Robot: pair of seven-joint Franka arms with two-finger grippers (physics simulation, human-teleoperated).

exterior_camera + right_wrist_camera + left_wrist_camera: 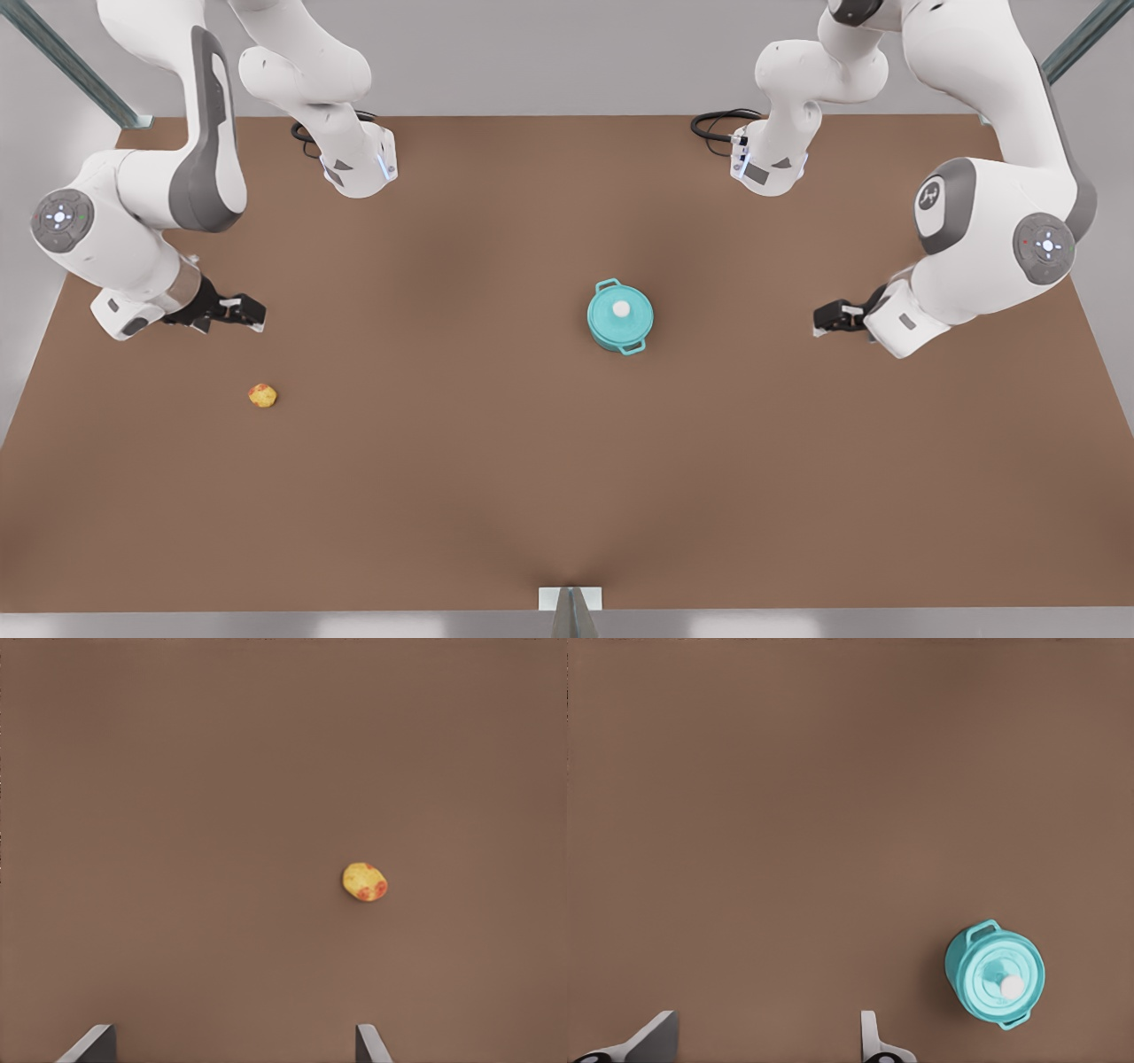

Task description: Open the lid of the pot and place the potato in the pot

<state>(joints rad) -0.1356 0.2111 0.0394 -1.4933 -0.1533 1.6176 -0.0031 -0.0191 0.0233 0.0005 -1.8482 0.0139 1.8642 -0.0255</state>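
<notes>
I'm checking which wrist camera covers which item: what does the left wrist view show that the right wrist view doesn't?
Left wrist view, not the right: the pot standing on the table, its lid on.

Right wrist view, not the left: the potato lying loose on the table.

Both: bare brown table, and each arm's own gripper with jaws open and holding nothing. The left gripper hangs off to one side of the pot, and the right gripper hangs short of the potato.

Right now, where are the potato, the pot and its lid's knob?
potato point(262, 395): front view, its yellow middle.
pot point(606, 338): front view, its teal side wall.
knob point(621, 308): front view, its white top.
</notes>
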